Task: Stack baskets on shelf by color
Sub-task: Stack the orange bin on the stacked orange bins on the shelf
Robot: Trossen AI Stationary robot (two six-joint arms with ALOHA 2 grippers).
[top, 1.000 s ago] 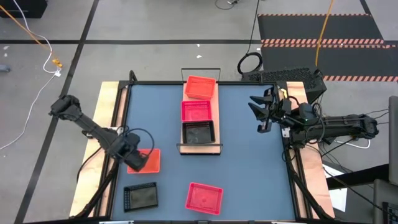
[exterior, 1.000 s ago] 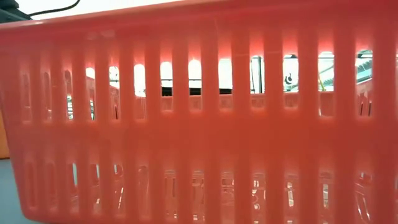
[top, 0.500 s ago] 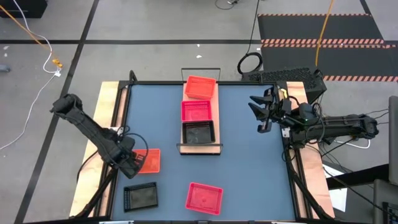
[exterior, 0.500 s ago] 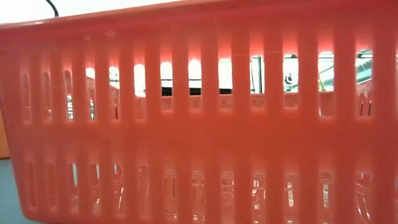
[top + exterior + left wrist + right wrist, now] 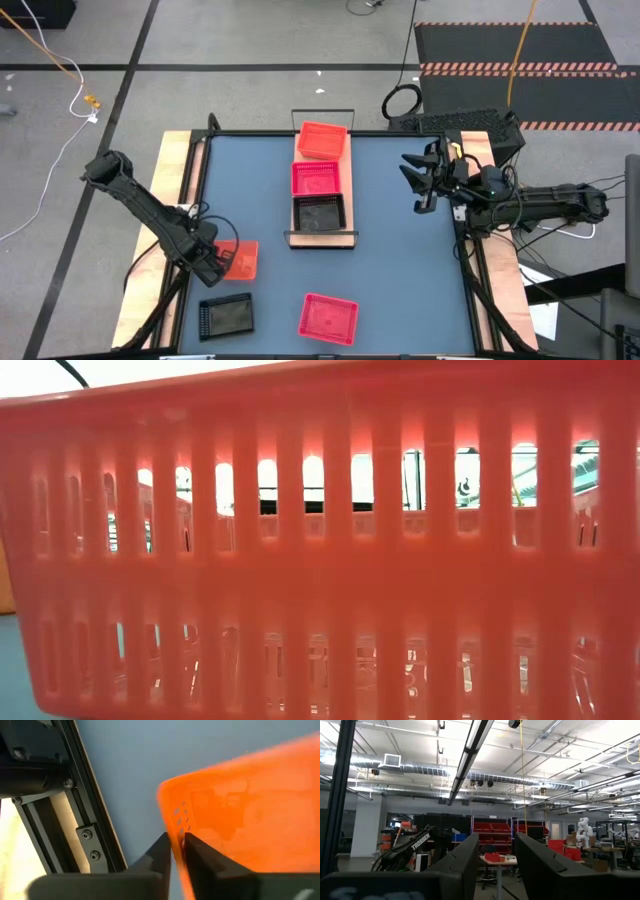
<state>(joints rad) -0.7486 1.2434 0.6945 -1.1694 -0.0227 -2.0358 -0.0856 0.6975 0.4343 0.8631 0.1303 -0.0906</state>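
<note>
The orange basket [image 5: 240, 258] sits near the table's left edge. My left gripper [image 5: 208, 262] is at its left wall, shut on it. The light-wood shelf [image 5: 322, 239] in the table's middle carries three baskets in a row: an orange-red one [image 5: 322, 140] at the far end, a pink one [image 5: 315, 178] and a black one [image 5: 318, 213]. A second black basket [image 5: 226, 316] and a pink-red basket [image 5: 328, 318] lie flat near the near edge. My right gripper [image 5: 415, 180] waits open at the right edge, raised and touching nothing. My left gripper [image 5: 176, 837] pinches the orange basket's left side wall [image 5: 172, 812], close to a corner, one finger [image 5: 161, 851] outside and the other finger [image 5: 200, 852] inside. The fingers come slanting down from the table's left. Whether the basket is lifted I cannot tell.
The pink-red basket's mesh wall [image 5: 320, 560] fills the low view and hides the table behind it. The table frame's black rail [image 5: 95, 820] runs close beside my left gripper. Bare blue tabletop [image 5: 410, 270] lies between the shelf and the right edge.
My left gripper has moved a short way toward the table's left and near edges, from above the orange basket to its left wall. The basket has stayed in about the same spot.
</note>
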